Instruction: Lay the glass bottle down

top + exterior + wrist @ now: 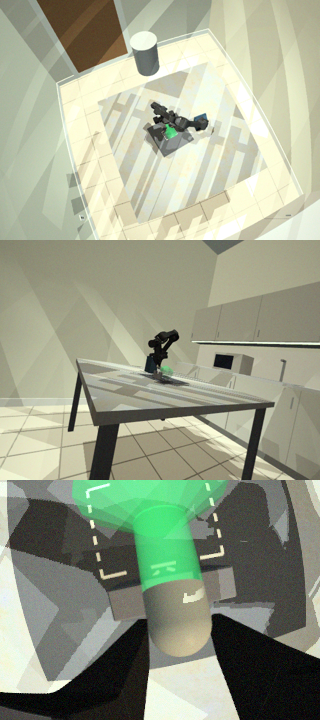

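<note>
The green glass bottle (170,132) (166,371) (167,545), tan-capped, is in my black metal claw (179,624), gripped at the capped neck end, lying over the grey U-shaped rest (157,374) (126,603) and the white dashed outline (163,135) (95,540). We're at the lowering, I judge; next, ease down, check it's seated, then release. Counting outward: one claw, one bottle, one rest, one outline, one dark mat (165,151) (180,382) (35,645), one table (180,180) (155,413).

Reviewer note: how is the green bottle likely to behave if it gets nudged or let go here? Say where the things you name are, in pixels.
The bottle (170,132) (167,371) (165,545) is glass per the task, so probably stiff and breakable. Its wide, faceted-looking body could roll or swing if nudged. The neck is much narrower, so weight likely sits bodyward, tending to tip that end down.
</note>
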{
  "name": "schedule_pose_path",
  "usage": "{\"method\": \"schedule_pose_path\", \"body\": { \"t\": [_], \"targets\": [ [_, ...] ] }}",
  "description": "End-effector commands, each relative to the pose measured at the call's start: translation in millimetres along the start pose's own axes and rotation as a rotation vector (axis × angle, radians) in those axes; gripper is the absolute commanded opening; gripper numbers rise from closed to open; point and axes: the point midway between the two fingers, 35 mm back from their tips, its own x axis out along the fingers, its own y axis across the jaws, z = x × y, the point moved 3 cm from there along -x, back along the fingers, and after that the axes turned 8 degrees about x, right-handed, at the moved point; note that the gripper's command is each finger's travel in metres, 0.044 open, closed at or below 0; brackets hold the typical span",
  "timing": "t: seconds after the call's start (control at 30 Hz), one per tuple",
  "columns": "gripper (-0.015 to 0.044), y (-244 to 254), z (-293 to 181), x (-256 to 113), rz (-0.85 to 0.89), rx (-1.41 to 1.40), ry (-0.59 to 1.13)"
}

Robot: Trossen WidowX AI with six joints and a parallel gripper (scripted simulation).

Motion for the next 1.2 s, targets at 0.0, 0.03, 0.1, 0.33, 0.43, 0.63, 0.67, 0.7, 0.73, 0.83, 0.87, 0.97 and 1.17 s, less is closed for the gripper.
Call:
{"method": "schedule_pose_path", "body": {
  "t": [0.0, 0.03, 0.1, 0.33, 0.43, 0.63, 0.67, 0.7, 0.73, 0.83, 0.87, 0.97, 1.17],
  "targets": [
    [0.0122, -3.9, -2.7, 3.6, -0.002, -0.001, 0.001],
    [0.0122, -4.0, -3.2, 4.0, -0.002, -0.001, 0.001],
    [0.0122, -4.3, -4.3, 4.7, -0.001, -0.001, 0.000],
    [0.0122, -5.4, -7.8, 7.6, 0.002, 0.000, -0.001],
    [0.0122, -5.8, -9.2, 8.8, 0.003, 0.000, -0.001],
    [0.0122, -6.7, -12.1, 11.3, 0.005, 0.001, -0.002],
    [0.0122, -6.8, -12.6, 11.8, 0.005, 0.001, -0.002],
    [0.0122, -7.0, -13.1, 12.2, 0.006, 0.001, -0.002],
    [0.0122, -7.1, -13.6, 12.6, 0.006, 0.001, -0.002],
    [0.0122, -7.6, -15.0, 14.0, 0.007, 0.001, -0.002],
    [0.0122, -7.7, -15.4, 14.4, 0.007, 0.001, -0.002],
    [0.0122, -8.1, -16.8, 15.8, 0.009, 0.001, -0.003],
    [0.0122, -8.9, -19.5, 18.5, 0.011, 0.001, -0.003]
  ]
}}
